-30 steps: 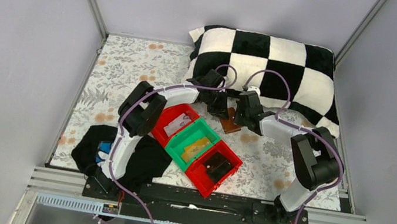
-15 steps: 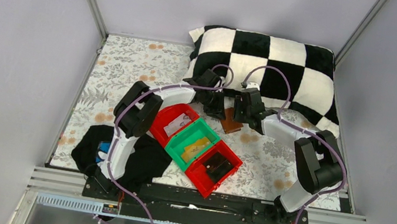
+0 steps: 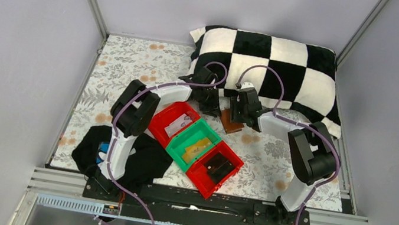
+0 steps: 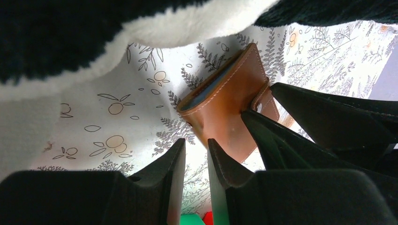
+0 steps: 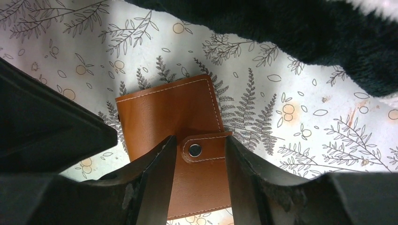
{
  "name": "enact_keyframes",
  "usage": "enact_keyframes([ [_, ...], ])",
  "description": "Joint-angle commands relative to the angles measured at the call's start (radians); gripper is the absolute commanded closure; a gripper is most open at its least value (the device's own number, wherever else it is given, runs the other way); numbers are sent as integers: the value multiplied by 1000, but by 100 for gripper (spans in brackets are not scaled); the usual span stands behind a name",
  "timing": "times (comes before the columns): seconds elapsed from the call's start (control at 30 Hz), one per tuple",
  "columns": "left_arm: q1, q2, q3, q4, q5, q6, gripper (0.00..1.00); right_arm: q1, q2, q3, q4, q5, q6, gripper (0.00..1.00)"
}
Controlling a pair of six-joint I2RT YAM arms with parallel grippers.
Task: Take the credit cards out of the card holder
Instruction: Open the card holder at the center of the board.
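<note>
Right wrist: your right tool [image 5: 200, 143] stands parted over the closed card holder [image 5: 164, 108]; left tool [image 4: 196, 145] barely ajar, holding nothing.

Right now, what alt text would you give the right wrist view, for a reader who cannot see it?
A folded brown card holder lies on the floral tablecloth, its snap tab between the open fingers of the right gripper. A black part of the pillow crosses the top.
</note>
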Motion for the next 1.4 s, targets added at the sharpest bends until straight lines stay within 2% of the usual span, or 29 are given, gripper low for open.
enact_keyframes([
  [0.0, 4, -5, -9, 17, -4, -16, 72, 35, 36, 25, 31, 23, -36, 51],
  [0.1, 4, 5, -11, 16, 1, -15, 72, 60, 58, 25, 20, 88, -45, 59],
  [0.37, 5, 17, -4, 11, 11, -5, 72, 67, 61, 18, -11, 140, -11, 99],
  [0.57, 5, 14, -2, 9, 31, 11, 72, 55, 17, 20, -42, 87, 60, 100],
  [0.9, -17, -27, 23, 13, 73, 40, 71, -54, -80, -55, -76, -88, 327, 100],
  [1.17, -49, -11, 10, 141, 190, -43, 70, -98, -79, -111, -15, -155, 428, 100],
  [1.37, -54, -12, 44, 73, 126, -1, 71, -157, -160, -167, 17, -167, 478, 100],
])
